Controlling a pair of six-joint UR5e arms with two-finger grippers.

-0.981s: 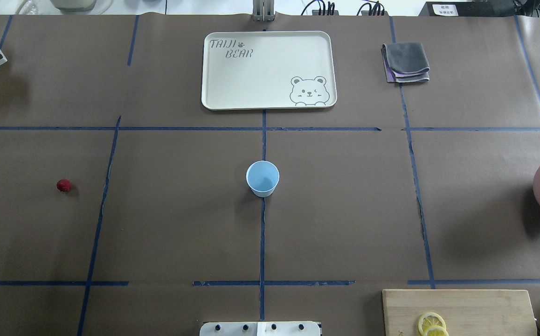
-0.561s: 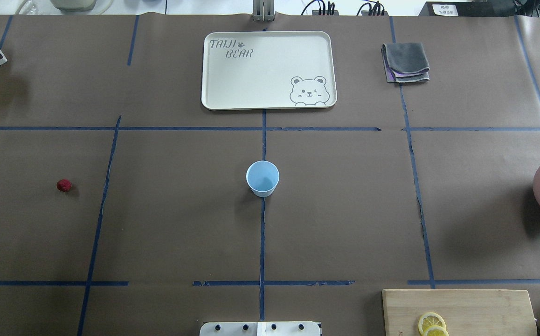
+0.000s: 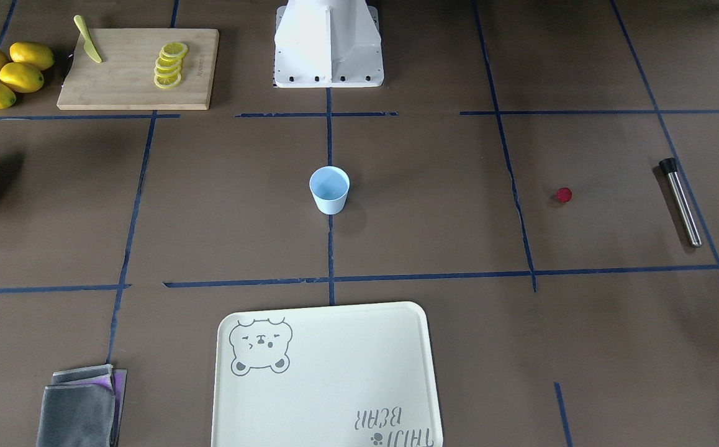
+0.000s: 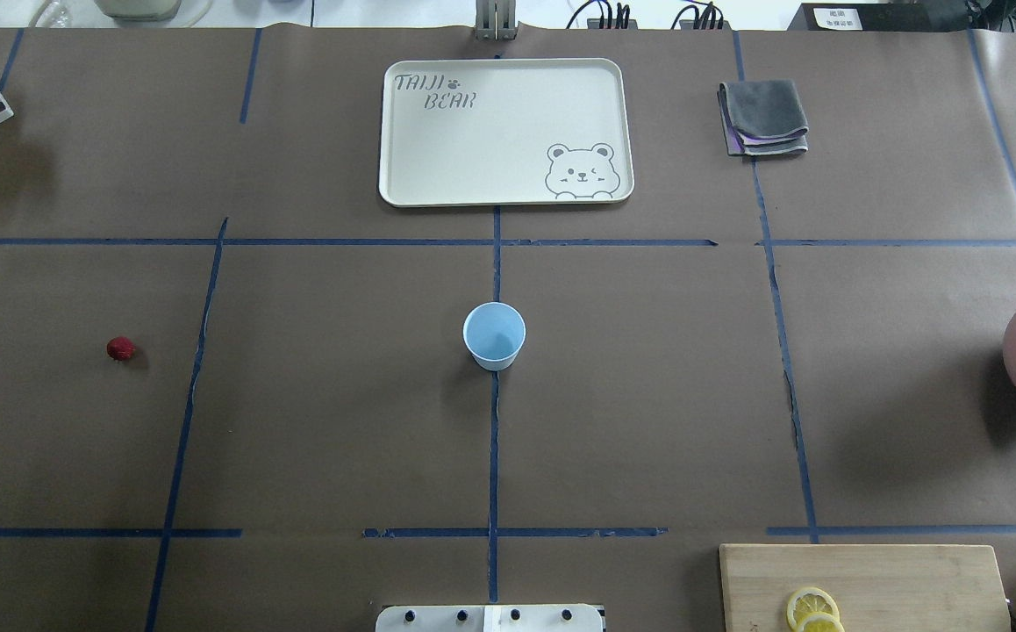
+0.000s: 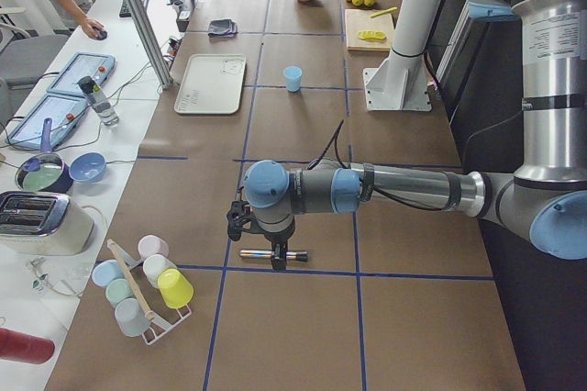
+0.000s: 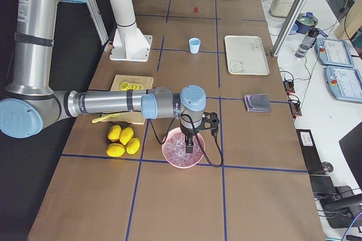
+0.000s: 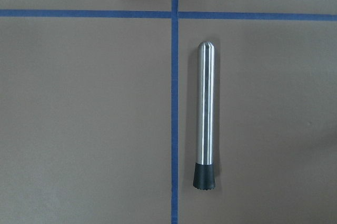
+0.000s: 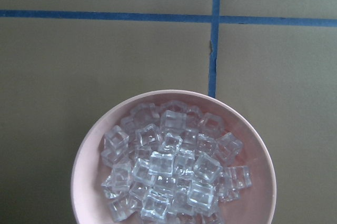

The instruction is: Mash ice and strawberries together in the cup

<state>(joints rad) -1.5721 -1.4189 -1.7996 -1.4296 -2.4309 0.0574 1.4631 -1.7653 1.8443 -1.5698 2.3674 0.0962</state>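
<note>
The pale blue cup point(image 4: 494, 334) stands upright and empty at the table's centre, and also shows in the front-facing view point(image 3: 329, 189). The red strawberry point(image 4: 120, 348) lies alone on the table on my left side. The ice point(image 8: 174, 163) fills a pink bowl point(image 8: 87, 155) at the right table edge. My right gripper point(image 6: 188, 142) hangs just above the ice. My left gripper point(image 5: 278, 242) hangs over a steel muddler point(image 7: 206, 113) that lies flat. Both grippers are open.
A cream bear tray point(image 4: 403, 132) lies beyond the cup and a folded grey cloth point(image 4: 762, 117) to its right. A cutting board point(image 3: 136, 68) holds lemon slices and a knife, with whole lemons point(image 3: 5, 73) beside it. A rack of cups point(image 5: 142, 285) stands at the left end.
</note>
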